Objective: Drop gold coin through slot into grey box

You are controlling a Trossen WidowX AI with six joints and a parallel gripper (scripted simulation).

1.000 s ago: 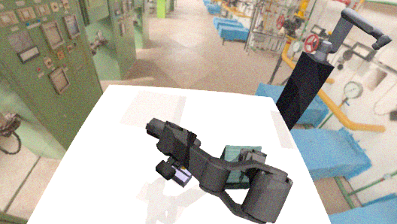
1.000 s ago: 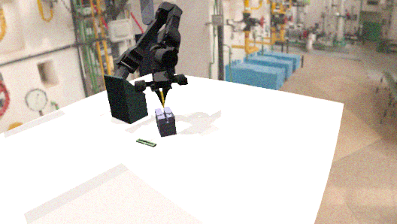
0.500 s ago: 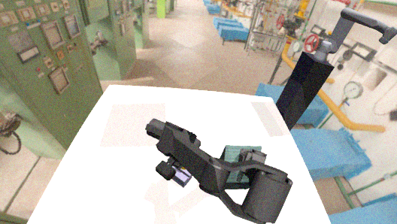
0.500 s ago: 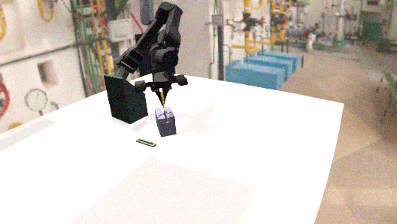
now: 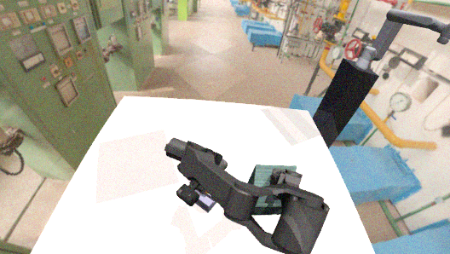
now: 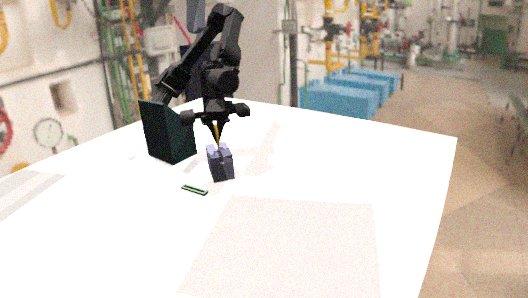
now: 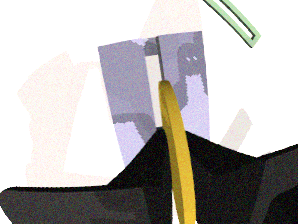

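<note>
1. We see the gold coin (image 7: 176,156) clenched edge-on between the fingers of our gripper (image 6: 216,125); it hangs straight down from them, as the exterior view also shows.
2. The dark-green holder (image 6: 194,189) lies on the white counter (image 6: 325,165) with nothing in it, just beside the grey box (image 6: 220,161). So we judge that the picking-up part of the task is done.
3. The coin is now directly above the grey box. In the wrist view its lower edge meets the narrow slot (image 7: 154,70) in the lid, and the coin's line runs nearly along the slot, with only a slight tilt.
4. From the exterior view the tip of the coin appears to touch the lid, or to be just entering it; we cannot tell how deep it goes.
5. What is left, in our judgement: to correct the small tilt if needed, lower the coin a little more, and let it go so it falls inside the box.
6. In the top view the arm hides most of the box, so this view does not help us with the alignment.
</note>
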